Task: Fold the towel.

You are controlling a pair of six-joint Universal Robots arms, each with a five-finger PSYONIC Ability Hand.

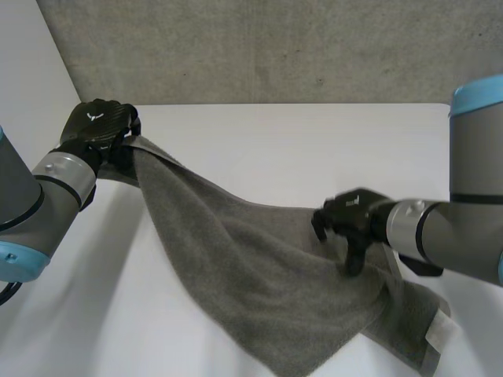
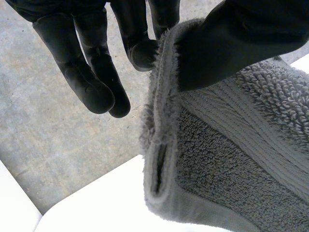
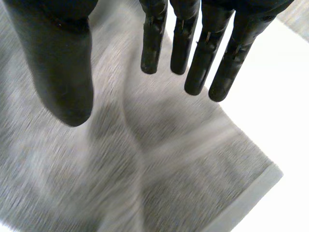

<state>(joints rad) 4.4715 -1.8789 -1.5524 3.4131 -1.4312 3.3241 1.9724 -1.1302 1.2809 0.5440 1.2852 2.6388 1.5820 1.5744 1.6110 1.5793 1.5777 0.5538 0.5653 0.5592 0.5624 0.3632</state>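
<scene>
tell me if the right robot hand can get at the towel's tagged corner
Probably yes: the right robot hand is open over the towel, and the tagged corner lies uncovered close beside it.

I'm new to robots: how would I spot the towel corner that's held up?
On the white table lies a grey towel, stretched diagonally. Follow it to its far end, where the left hand pinches it. Only that corner is raised off the table.

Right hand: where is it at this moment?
In the head view the right hand is on the right of the table, held open over the towel, whose far corner the left hand pinches up at the left.
</scene>
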